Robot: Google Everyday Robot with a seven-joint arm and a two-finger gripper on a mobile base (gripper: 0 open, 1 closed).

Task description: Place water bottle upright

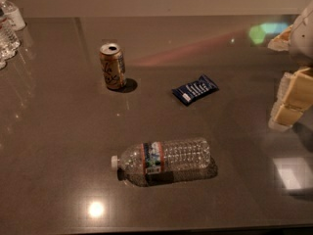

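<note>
The water bottle [164,159] lies on its side on the dark glossy table [58,131], near the front middle. It is clear and ribbed, with a red-orange, blue and white label, and its white cap points left. My gripper [287,104] hangs at the right edge of the view, above the table. It is well to the right of the bottle, a little farther back, and not touching it. It holds nothing that I can see.
A gold-tan drink can [112,66] stands upright at the back left of the middle. A dark blue snack packet [194,89] lies flat behind the bottle. A cluster of clear bottles with white labels [7,26] stands at the far left corner.
</note>
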